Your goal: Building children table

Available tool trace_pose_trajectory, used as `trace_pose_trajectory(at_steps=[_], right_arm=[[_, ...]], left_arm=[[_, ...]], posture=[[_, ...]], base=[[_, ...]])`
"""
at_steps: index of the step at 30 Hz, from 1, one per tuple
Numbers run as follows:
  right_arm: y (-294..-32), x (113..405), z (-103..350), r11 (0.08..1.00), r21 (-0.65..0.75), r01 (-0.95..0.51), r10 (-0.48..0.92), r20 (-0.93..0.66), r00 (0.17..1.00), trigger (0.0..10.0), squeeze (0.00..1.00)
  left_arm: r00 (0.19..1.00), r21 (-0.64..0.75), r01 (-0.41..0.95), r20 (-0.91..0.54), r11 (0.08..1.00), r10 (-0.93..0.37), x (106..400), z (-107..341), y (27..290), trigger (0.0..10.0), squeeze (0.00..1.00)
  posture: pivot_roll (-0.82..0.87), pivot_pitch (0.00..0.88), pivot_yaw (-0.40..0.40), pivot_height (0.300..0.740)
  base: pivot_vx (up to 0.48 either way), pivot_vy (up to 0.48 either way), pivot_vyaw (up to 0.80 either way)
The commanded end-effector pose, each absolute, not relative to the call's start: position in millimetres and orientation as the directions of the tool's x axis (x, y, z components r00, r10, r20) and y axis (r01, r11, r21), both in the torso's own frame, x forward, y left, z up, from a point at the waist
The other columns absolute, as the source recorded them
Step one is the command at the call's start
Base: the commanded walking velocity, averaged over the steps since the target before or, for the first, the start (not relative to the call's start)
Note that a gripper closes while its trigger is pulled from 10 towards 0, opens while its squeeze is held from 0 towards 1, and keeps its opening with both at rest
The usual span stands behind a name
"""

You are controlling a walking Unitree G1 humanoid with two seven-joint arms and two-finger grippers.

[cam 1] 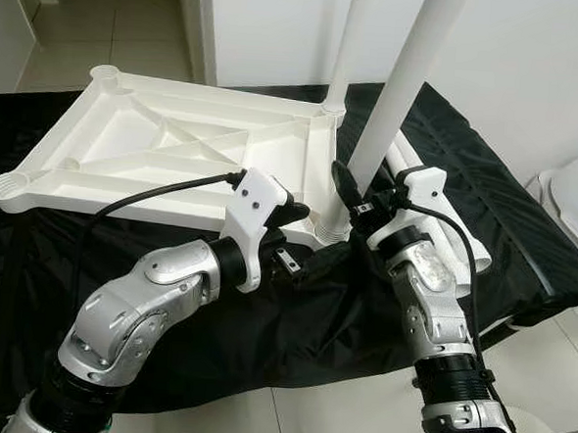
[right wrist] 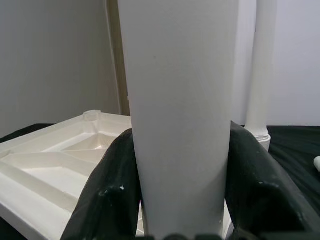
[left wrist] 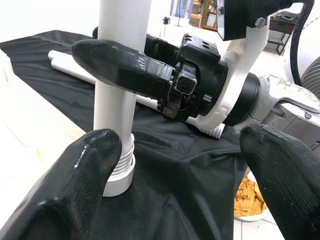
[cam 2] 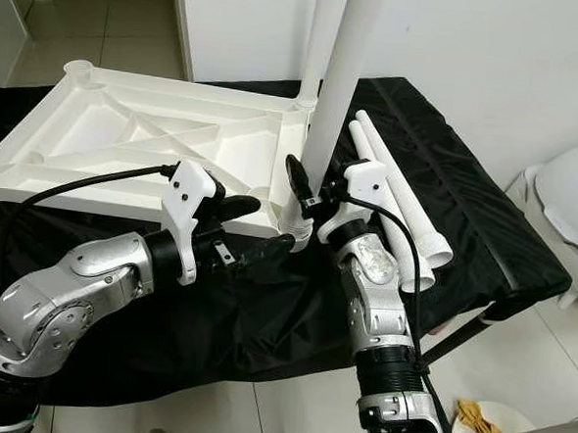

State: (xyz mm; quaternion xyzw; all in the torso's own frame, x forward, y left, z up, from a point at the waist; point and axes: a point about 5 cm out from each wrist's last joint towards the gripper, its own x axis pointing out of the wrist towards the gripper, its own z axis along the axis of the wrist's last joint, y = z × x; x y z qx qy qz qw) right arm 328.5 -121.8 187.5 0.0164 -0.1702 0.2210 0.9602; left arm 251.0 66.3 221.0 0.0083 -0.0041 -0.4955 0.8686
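Left eye view gives me the white tabletop (cam 1: 165,150) lying upside down on a black cloth (cam 1: 362,309) that covers the surface, its ribbed underside facing up. At the far right corner one white leg (cam 1: 345,43) already stands upright in its socket. At the near right corner my right claw (cam 1: 354,196) is clamped on a second leg (cam 1: 405,76), which stands nearly upright, leaning a little to the right, with its threaded foot at the corner socket (cam 1: 329,234). Right wrist view confirms the grip: both black fingers (right wrist: 107,185) press against the sides of that leg.

My left claw (cam 1: 293,238) sits just beside the same corner, held in the air above the table. In the left wrist view its fingers (left wrist: 82,185) are spread wide with nothing between them, and the leg's ribbed base shows just past them.

Two more legs (cam 2: 398,199) lie flat on the cloth to the right of the right arm, side by side. A yellow rag (cam 2: 492,430) sits in a white bowl on the floor at lower right.
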Motion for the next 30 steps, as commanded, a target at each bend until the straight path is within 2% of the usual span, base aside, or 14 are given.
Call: trace_pose_trajectory(at_steps=[1,13,25,27,30], right_arm=[[-128.0,325.4,119.5,0.922,0.042,-0.384,0.384,0.02,0.923,10.0,0.0],[-125.5,333.3,121.5,0.925,0.067,-0.373,0.373,0.018,0.928,10.0,0.0],[-122.2,327.2,119.4,0.933,0.074,-0.352,0.352,0.026,0.936,10.0,0.0],[-120.4,325.9,122.8,0.971,0.091,-0.222,0.219,0.037,0.975,10.0,0.0],[-119.2,326.3,126.5,0.982,0.088,-0.17,0.166,0.052,0.985,10.0,0.0]], left_arm=[[0.476,0.023,0.879,-0.003,0.475,-0.88,247.9,222.8,65.8,10.0,0.0],[0.476,0.025,0.879,-0.003,0.476,-0.88,247.5,223.4,65.6,10.0,0.0],[0.481,0.024,0.876,-0.002,0.481,-0.877,247.9,223.2,65.8,10.0,0.0],[0.481,0.022,0.877,0.001,0.48,-0.877,248.7,223.5,65.7,10.0,0.0],[0.479,0.023,0.877,0.001,0.479,-0.878,249.0,223.7,65.5,10.0,0.0]], posture=[[-0.02,0.094,0.008,0.74],[-0.01,0.095,0.006,0.74],[-0.01,0.092,-0.002,0.74],[-0.02,0.089,0.0,0.74],[-0.02,0.088,0.0,0.74]], base=[[0.0,0.0,0.0],[0.0,0.0,0.0],[0.0,0.0,0.0],[0.0,0.0,0.0],[0.0,0.0,0.0]])
